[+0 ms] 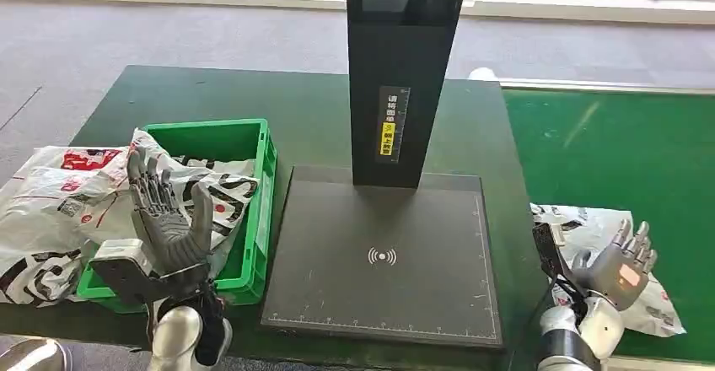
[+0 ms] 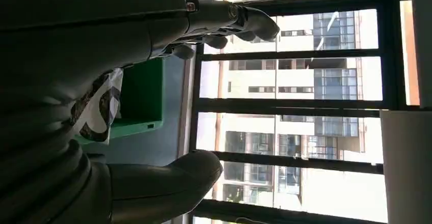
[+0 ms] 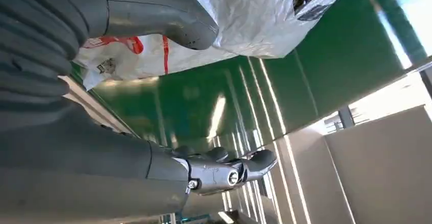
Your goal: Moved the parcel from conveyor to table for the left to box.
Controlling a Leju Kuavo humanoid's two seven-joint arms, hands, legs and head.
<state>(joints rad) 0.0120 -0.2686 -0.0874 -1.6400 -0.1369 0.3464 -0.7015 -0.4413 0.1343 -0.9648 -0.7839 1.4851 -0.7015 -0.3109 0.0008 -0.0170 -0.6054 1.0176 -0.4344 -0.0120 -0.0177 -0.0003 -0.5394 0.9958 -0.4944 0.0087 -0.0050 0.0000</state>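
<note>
A dark green table beneath office windows carries a scanner stand; at four o'clock, a white poly-mailer parcel lies on the green conveyor, long axis running toward five o'clock. The right hand hovers spread, empty; the left hand likewise, over the green crate. Left wrist view: fingers apart. Right wrist view: the crinkled film looks soft, light, slippery; best pinched at a bunched edge.

grey carpet floor; sunlit windows
</note>
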